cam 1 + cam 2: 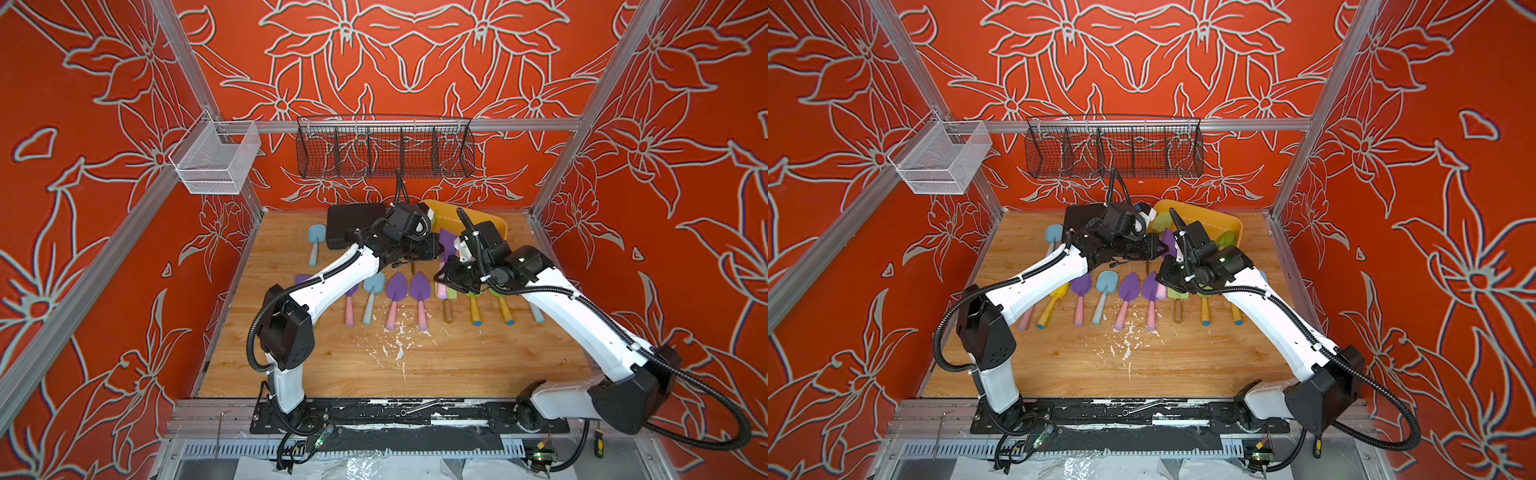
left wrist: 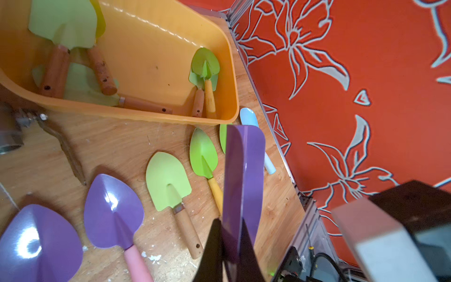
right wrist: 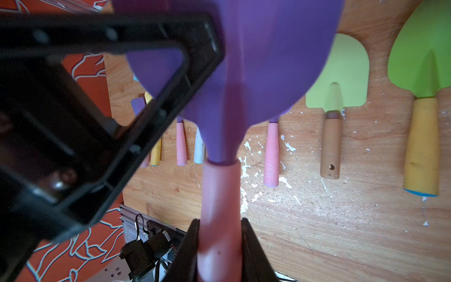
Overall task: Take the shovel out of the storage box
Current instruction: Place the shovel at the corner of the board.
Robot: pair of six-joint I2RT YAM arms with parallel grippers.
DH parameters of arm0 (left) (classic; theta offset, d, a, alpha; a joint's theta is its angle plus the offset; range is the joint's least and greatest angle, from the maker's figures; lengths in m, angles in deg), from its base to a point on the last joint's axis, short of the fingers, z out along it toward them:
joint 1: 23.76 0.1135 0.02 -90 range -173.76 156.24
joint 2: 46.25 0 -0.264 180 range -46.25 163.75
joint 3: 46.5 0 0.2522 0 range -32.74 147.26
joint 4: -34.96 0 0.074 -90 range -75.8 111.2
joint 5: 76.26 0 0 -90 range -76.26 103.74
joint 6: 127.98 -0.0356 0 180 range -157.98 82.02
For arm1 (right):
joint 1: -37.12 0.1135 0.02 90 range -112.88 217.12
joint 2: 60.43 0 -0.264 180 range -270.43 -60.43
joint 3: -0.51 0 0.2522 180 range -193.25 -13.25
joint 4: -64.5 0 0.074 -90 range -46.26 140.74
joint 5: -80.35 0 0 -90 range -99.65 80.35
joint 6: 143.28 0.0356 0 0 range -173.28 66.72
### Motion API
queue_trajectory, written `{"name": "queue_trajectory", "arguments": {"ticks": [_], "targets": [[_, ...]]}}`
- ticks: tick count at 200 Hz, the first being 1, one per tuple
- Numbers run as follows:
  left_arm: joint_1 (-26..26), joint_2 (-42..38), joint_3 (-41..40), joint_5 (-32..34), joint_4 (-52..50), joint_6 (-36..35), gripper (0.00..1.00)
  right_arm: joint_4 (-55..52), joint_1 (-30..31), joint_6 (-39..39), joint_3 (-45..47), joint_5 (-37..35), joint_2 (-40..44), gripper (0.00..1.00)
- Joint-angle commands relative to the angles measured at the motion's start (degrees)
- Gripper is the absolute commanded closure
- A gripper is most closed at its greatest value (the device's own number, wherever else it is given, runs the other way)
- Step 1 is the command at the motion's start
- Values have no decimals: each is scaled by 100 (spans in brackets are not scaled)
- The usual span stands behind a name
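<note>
Double grip: left gripper (image 2: 231, 227) pinches the blade of the purple metal shovel with pink handle (image 2: 244, 171); right gripper (image 3: 219, 227) clamps that handle. Shallow yellow-orange plastic storage box (image 1: 1225, 222) sits at one o'clock on the wooden bench (image 1: 1183, 365).

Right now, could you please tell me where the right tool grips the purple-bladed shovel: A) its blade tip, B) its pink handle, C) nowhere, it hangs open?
B: the right wrist view shows the right tool shut around the pink handle of the purple-bladed shovel.
</note>
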Motion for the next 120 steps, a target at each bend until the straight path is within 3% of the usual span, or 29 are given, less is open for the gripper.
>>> {"name": "queue_trajectory", "arguments": {"ticks": [1,5,35,56,69,90,120], "targets": [[50,-117,-38,-48,-91,-230,100,0,15,-80,14,-103,201,100],[58,-145,-68,-74,-61,-235,100,14,8,-107,16,-110,201,99],[130,-339,-198,-87,-46,-259,100,115,-203,-329,-33,-126,272,45],[265,-579,-476,-150,15,-234,100,-54,-657,-656,-213,-302,371,26],[379,-719,-680,-356,134,-152,100,42,-1049,-860,-202,-259,408,23],[414,-874,-830,-539,189,-124,100,890,-1644,-997,101,502,369,25],[411,-938,-875,-867,271,4,100,2401,-1707,-874,421,1345,128,34]]}}
